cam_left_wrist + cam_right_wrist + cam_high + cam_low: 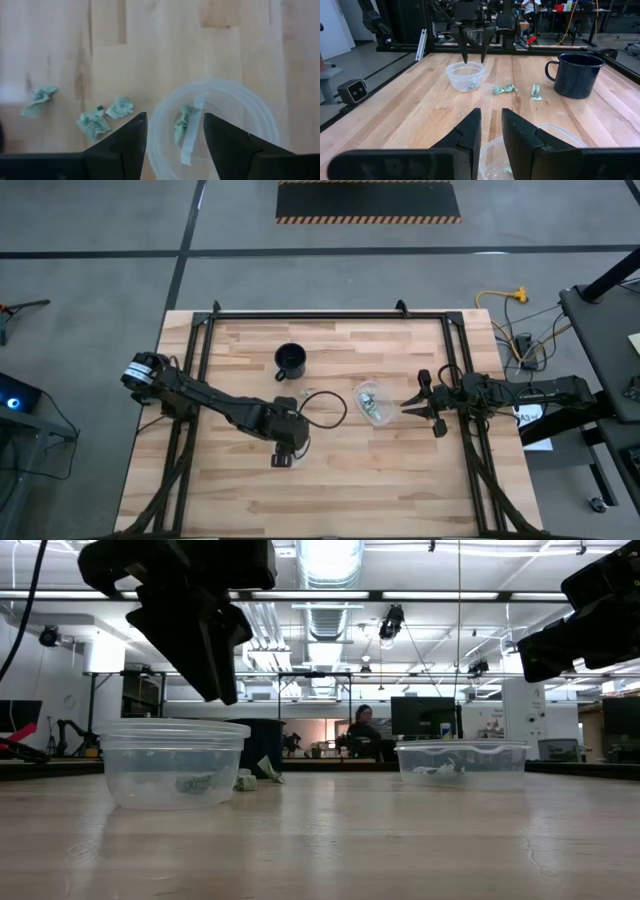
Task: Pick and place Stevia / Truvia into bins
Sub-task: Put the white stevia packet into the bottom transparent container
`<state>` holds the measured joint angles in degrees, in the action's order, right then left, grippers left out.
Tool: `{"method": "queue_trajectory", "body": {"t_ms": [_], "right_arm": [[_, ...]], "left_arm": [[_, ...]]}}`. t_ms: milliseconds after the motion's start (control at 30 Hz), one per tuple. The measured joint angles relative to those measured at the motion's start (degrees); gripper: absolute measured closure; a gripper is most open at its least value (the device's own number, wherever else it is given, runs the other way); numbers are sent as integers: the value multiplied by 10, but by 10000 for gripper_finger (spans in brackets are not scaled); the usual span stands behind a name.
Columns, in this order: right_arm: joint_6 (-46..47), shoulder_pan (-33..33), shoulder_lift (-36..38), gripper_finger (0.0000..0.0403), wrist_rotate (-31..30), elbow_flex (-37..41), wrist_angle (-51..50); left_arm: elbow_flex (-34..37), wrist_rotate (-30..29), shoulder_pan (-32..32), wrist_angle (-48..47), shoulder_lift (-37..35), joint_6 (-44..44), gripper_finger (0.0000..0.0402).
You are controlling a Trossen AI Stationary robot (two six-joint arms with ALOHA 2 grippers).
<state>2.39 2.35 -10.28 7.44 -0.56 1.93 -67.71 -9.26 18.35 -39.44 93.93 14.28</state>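
The round clear tub (220, 107) stands on the wood with a crumpled green sachet (184, 122) and a pale strip inside; it also shows in the low view (175, 762). My left gripper (175, 135) hovers open just above its rim, holding nothing. Three more green sachets (92, 125) lie loose on the table beside it. The oblong tub (372, 402) holds several sachets. My right gripper (491, 130) hangs over the oblong tub's edge (555, 137), its fingers a narrow gap apart and empty.
A black mug (290, 360) stands toward the far edge, behind the loose sachets (502, 89). A dark cable loop (322, 408) hangs in the air from my left wrist. Bare wood stretches along the near side. A person sits in the room beyond the table.
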Motion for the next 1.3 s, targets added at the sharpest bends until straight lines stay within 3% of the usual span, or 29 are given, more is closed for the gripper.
{"method": "queue_trajectory", "body": {"t_ms": [200,433,567,933,1300], "right_arm": [[0,0,0,335,0,0,0],[1,0,0,335,0,0,0],[1,0,0,335,0,0,0],[0,0,0,335,0,0,0],[0,0,0,335,0,0,0]], "left_arm": [[-3,-49,-4,0,0,-2,218],[-4,-176,-30,33,0,-26,218],[-3,-181,-52,71,0,-14,218],[17,-181,-113,62,0,183,218],[25,-177,-127,60,24,198,218]]}}
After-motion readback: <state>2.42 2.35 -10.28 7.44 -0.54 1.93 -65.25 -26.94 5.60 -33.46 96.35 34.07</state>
